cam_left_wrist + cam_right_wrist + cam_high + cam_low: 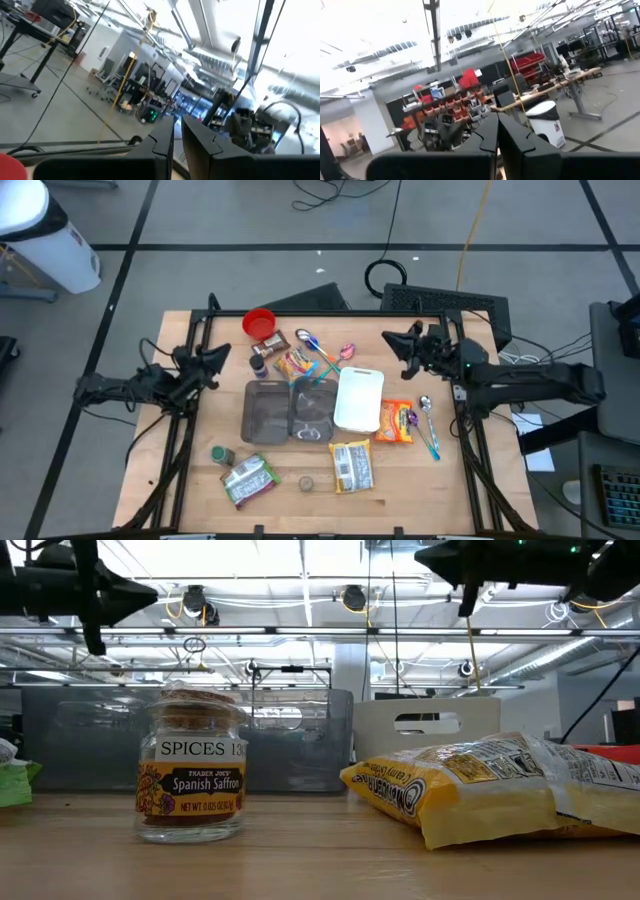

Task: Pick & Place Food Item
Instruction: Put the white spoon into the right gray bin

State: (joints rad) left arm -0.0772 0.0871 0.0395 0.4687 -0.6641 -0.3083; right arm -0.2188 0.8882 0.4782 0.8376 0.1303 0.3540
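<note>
Waiting: both arms hang raised at the table's two sides, so by my reading no food item has been approached yet.
Left gripper (222,356): above the table's left edge, near the red cup (259,323); fingers (162,145) nearly together with a thin slit between them, holding nothing.
Right gripper (395,340): above the table's right rear part; fingers (489,135) pressed together, empty.
Food items: an orange snack bag (396,422) lies just right of the white lid (359,398); a yellow packet (351,466) sits near the front edge, centre; a green-and-white packet (249,479) lies front left; a candy bag (296,365) lies behind the bin.
Bin (268,412): clear container in the middle of the table, beside the white lid; likely the drop place, though the task sentence does not say.
Jar (191,771): saffron spice jar, upright, near the front edge.
Spoons (428,423): one to the right of the orange bag, more behind the bin.
Step in hand: start of the pick; which item is meant I cannot tell.
Next move calls for: one arm to spread its fingers, come down over a chosen packet and line up across its narrow side, clear of the spoons.
</note>
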